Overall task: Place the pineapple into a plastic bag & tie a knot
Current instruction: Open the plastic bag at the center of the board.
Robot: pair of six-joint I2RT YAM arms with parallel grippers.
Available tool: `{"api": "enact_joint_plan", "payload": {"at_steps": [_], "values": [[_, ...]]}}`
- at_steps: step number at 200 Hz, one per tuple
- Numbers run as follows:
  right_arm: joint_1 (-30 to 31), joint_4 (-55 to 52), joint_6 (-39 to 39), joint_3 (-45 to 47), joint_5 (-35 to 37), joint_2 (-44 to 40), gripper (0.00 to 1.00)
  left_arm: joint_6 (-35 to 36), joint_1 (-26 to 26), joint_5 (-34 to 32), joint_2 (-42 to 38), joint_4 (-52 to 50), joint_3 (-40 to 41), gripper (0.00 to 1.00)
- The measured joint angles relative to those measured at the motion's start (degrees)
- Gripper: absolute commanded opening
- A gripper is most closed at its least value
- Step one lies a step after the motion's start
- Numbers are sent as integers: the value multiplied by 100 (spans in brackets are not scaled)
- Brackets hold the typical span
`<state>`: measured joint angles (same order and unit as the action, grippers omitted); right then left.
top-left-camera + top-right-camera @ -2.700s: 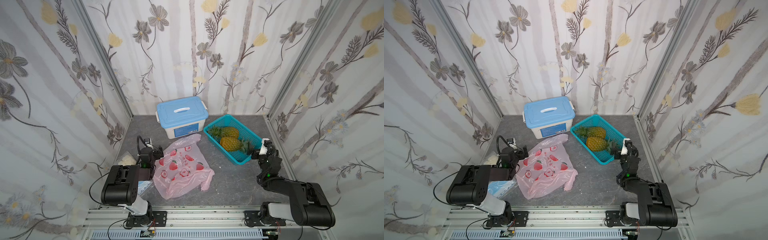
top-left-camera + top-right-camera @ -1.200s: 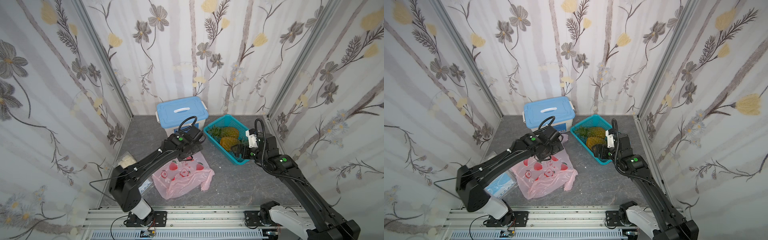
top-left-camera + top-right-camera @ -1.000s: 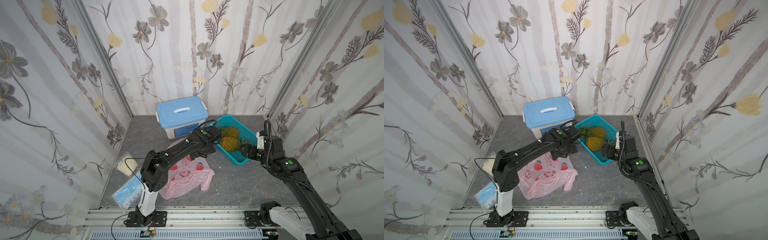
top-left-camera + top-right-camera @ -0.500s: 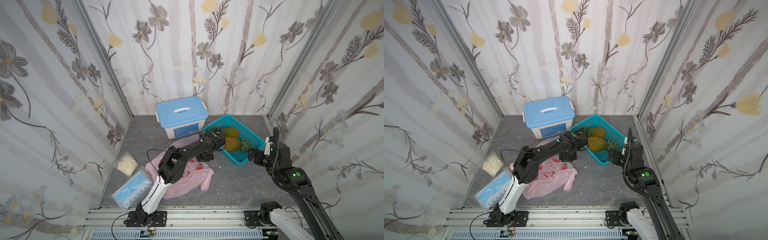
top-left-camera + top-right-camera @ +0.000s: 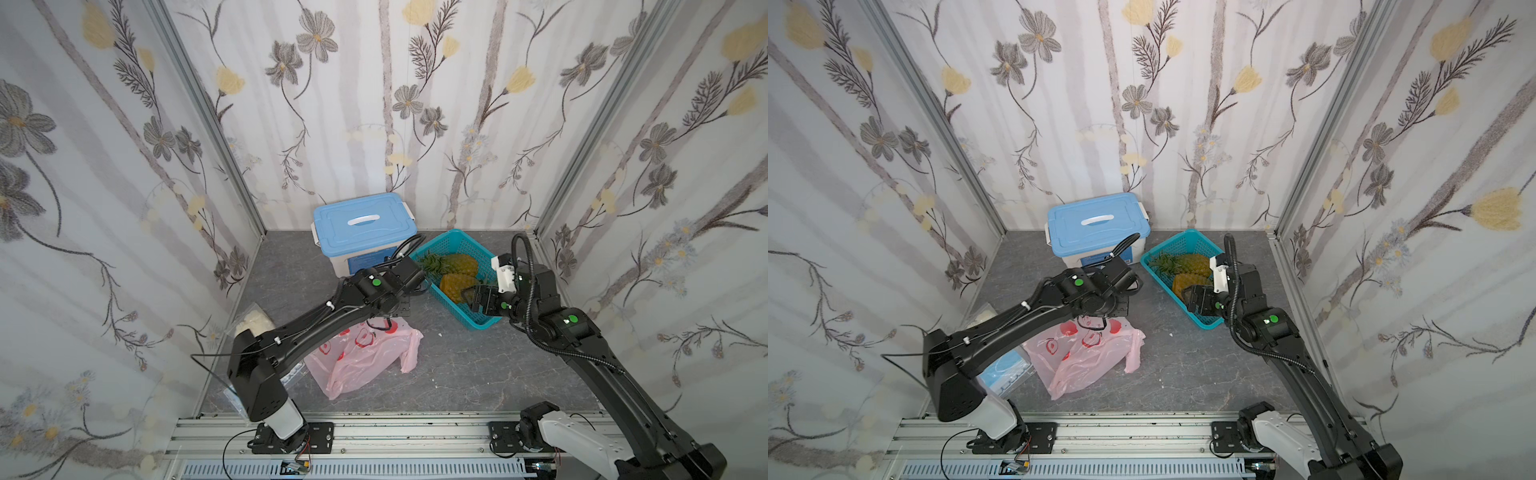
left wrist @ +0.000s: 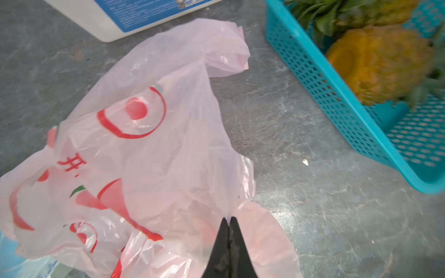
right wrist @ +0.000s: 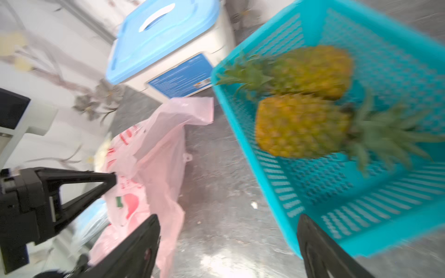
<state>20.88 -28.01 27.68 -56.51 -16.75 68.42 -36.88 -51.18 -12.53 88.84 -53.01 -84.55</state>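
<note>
Plastic bag (image 6: 149, 149) on grey tabletop (image 5: 478, 374), floral walls (image 5: 374, 104) — left tool (image 6: 228, 220) clamped on it, right tool (image 7: 227, 217) apart

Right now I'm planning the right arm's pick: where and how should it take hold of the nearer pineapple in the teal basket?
Probably the nearer pineapple across its body, from above: it lies on its side in the basket, whose walls block a sideways approach. The open right hand should avoid the leafy crown and the second pineapple close behind.
</note>
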Motion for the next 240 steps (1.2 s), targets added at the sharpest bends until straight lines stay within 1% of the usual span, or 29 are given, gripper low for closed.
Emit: {"api": "enact_joint_plan", "payload": {"at_steps": [19, 28, 44, 58, 81, 98, 112, 123, 131, 140, 150, 171, 178, 189, 210, 232, 236, 240], "values": [[387, 542, 404, -20, -667, 551, 94, 459, 2, 275, -962, 828, 1016, 0], [560, 765, 577, -9, -848, 752, 96, 634, 2, 323, -1414, 1182, 1421, 0], [925, 1283, 831, 44, -1137, 1130, 96, 846, 2, 315, -2109, 1696, 1978, 0], [1102, 1753, 1064, 157, -1419, 1462, 95, 992, 2, 304, -2468, 2011, 2203, 0], [1318, 2514, 1519, 232, -1576, 2070, 93, 1185, 9, 352, -2804, 2339, 2378, 0], [1602, 2999, 1735, 81, -1709, 2588, 91, 1285, 13, 448, -3021, 2524, 2483, 0], [1773, 3357, 1902, -66, -1779, 2973, 87, 1320, 13, 540, -3211, 2680, 2594, 0], [1847, 3665, 2055, -103, -1768, 3226, 80, 1344, 13, 588, -3373, 2791, 2686, 0], [1880, 3812, 2175, -107, -1753, 3375, 72, 1349, 13, 619, -3482, 2876, 2741, 0], [1912, 3945, 2280, -107, -1703, 3517, 61, 1353, 13, 632, -3604, 2946, 2785, 0], [1934, 4035, 2378, -92, -1556, 3609, 46, 1379, 13, 632, -3740, 2999, 2822, 0], [1910, 4074, 2404, -85, -1263, 3611, 17, 1370, 13, 540, -4079, 2944, 2861, 0], [1891, 4059, 2391, -87, -1152, 3567, 9, 1357, 13, 472, -4218, 2848, 2865, 0], [1858, 3960, 2315, -136, -999, 3458, 1, 1261, 13, 326, -4424, 2632, 2870, 0], [1836, 3711, 2063, -372, -721, 3235, 0, 931, 13, -9, -4710, 1853, 2809, 0], [1853, 3460, 1847, -619, -542, 3056, 0, 529, 13, -190, -4767, 1080, 2695, 0], [1860, 3410, 1797, -660, -527, 3032, 0, 446, 13, -208, -4765, 944, 2686, 8], [1873, 3344, 1735, -702, -496, 3010, 0, 365, 13, -221, -4756, 820, 2675, 18]]}}
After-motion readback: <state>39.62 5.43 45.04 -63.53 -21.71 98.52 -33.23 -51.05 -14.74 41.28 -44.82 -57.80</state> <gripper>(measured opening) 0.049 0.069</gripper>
